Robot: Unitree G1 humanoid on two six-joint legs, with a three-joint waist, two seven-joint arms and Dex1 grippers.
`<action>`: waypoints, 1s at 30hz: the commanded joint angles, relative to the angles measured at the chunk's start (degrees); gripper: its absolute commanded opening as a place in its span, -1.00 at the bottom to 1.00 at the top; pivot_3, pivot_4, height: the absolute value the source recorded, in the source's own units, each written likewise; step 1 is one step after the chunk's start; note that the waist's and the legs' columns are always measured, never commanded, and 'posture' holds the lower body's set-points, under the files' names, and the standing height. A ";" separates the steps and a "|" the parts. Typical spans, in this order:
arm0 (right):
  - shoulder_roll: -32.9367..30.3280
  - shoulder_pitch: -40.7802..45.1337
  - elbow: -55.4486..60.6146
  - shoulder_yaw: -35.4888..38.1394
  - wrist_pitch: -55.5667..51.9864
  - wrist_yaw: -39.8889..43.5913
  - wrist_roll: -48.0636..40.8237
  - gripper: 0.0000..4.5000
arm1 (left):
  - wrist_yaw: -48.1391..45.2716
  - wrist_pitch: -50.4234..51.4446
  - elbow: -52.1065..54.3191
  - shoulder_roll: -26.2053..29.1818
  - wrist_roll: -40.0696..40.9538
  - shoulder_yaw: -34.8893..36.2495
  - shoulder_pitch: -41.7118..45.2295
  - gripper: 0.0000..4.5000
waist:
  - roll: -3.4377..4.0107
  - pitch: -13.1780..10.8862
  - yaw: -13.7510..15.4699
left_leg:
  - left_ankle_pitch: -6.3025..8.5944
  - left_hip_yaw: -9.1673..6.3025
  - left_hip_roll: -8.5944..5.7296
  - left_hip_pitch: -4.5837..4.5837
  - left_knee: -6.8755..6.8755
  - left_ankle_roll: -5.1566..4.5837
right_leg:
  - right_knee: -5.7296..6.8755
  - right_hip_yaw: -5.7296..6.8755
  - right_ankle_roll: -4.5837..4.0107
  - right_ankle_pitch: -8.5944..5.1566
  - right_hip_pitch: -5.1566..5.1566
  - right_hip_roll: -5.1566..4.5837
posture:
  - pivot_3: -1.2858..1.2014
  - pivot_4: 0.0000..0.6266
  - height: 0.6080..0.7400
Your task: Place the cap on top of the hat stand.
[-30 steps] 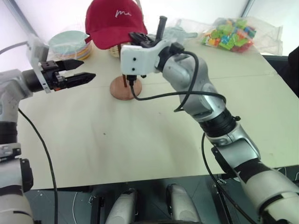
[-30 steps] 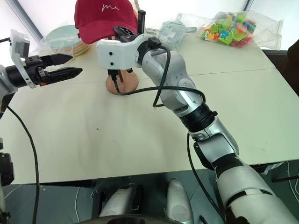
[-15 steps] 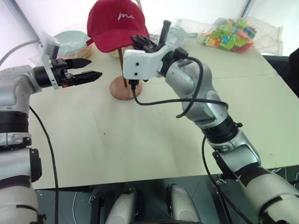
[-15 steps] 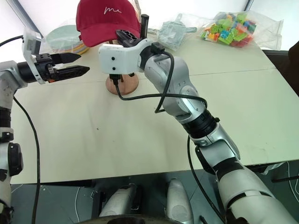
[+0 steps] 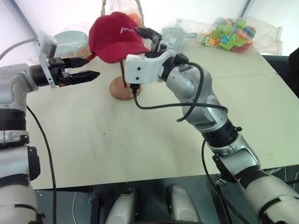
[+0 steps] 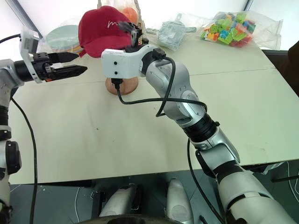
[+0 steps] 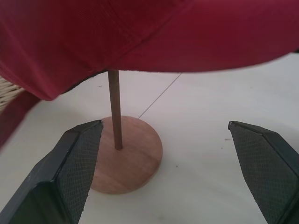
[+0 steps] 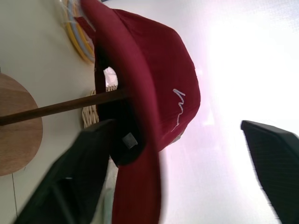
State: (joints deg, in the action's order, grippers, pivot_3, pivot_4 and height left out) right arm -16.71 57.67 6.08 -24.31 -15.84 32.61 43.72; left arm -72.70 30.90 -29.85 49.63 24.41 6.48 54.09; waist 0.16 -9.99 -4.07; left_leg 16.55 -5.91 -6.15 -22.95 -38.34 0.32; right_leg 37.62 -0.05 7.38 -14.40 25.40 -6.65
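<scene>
While cap [image 5: 114,36] sits on hat stand [image 5: 123,87] in upper middle of frame, step looks like letting go. Right end effector [image 5: 153,38] just beside cap, fingers apart, nothing held. Left end effector [image 5: 85,70] at left of frame, fingers apart, empty, near cap but not touching. Next move, my guess: pull both arms away slow, no bumping thin rod. Cap dark red, soft, curved brim, small white writing. Sits a bit tilted. Stand's round base flat on counter [image 5: 140,140].

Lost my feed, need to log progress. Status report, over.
Right gripper open beside the cap. Left gripper open, clear of it. Cap sits tilted atop the hat stand. Nothing in the way.
</scene>
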 commanded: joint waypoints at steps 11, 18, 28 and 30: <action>8.54 -2.57 9.09 6.22 -10.58 7.18 -12.70 0.99 | -0.16 2.89 5.59 3.25 1.69 4.13 -2.65 1.00 | 0.00 0.00 -0.02 | 0.00 -0.02 0.01 0.00 0.00 0.00 | 0.02 0.01 0.00 0.00 0.00 0.00 | 0.03 -0.52 1.00; 8.79 -0.65 21.99 15.05 -28.54 15.22 -26.28 0.99 | 0.02 2.79 5.15 3.72 1.96 4.48 -3.35 1.00 | -0.03 0.01 0.34 | 0.00 -0.19 -0.03 -0.01 -0.10 0.00 | 0.03 0.09 0.00 0.00 -0.09 -0.02 | 0.03 -0.52 1.00; 1.29 0.58 32.77 24.80 -60.06 18.89 -43.66 0.99 | -0.31 2.77 5.21 3.83 1.89 4.81 -3.84 1.00 | -0.03 0.02 0.40 | 0.02 -0.36 -0.07 -0.36 -0.58 -0.02 | 0.33 0.21 0.00 0.00 0.05 -0.07 | 0.03 -0.52 1.00; -4.17 1.27 31.24 27.72 -60.91 19.66 -46.13 0.99 | -0.25 3.08 5.84 4.35 1.93 5.13 -4.26 1.00 | -0.03 0.02 0.69 | 0.02 -0.36 -0.10 -0.39 -0.65 -0.03 | 0.33 0.21 0.00 0.00 0.05 -0.09 | 0.03 -0.52 1.00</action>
State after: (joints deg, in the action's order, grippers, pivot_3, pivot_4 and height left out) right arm -17.90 57.22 36.44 -0.63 -76.05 52.09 -0.45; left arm -72.91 34.34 -25.73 52.15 25.66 9.82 49.92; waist 0.13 -9.97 -3.37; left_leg 16.58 -6.27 -6.26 -23.34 -39.01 0.29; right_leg 37.96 0.16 7.37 -14.40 25.45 -6.76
